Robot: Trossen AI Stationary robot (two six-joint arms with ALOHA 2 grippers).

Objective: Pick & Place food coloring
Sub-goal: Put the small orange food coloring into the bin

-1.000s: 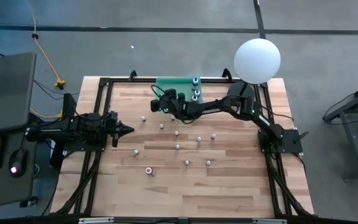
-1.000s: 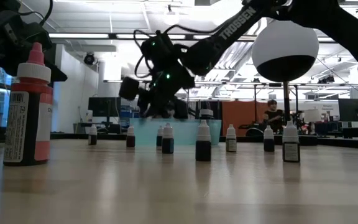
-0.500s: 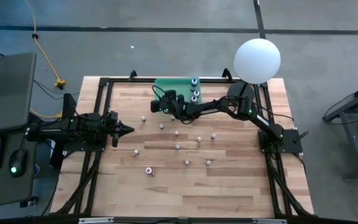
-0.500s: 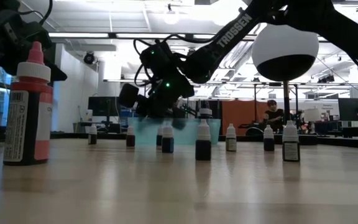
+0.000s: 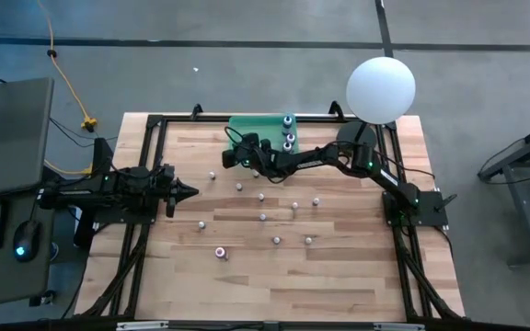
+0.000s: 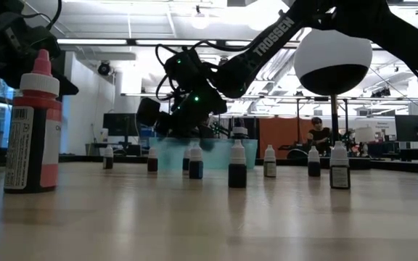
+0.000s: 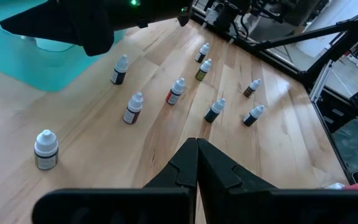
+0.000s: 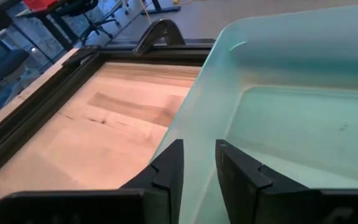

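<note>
Done: approx 3 food coloring bottles (image 5: 289, 131) in green tray (image 5: 247, 125), far edge of table (image 5: 357, 285).
Left: approx 10 scattered mid-table.
R gripper (image 8: 194, 163): over tray's rim, fingers slightly apart, empty.
L gripper (image 7: 196, 155): left edge, fingers closed, idle.

The right gripper (image 5: 233, 156) hangs over the tray's (image 5: 247, 124) near-left corner, its arm barring the way across the table's (image 5: 339, 276) far middle. Bottles (image 5: 262, 217) dot the centre, with open lanes between them. The near half is bare apart from one pink bottle (image 5: 219, 252) and a few small ones. The lamp (image 5: 381, 89) blocks the far right corner.
</note>
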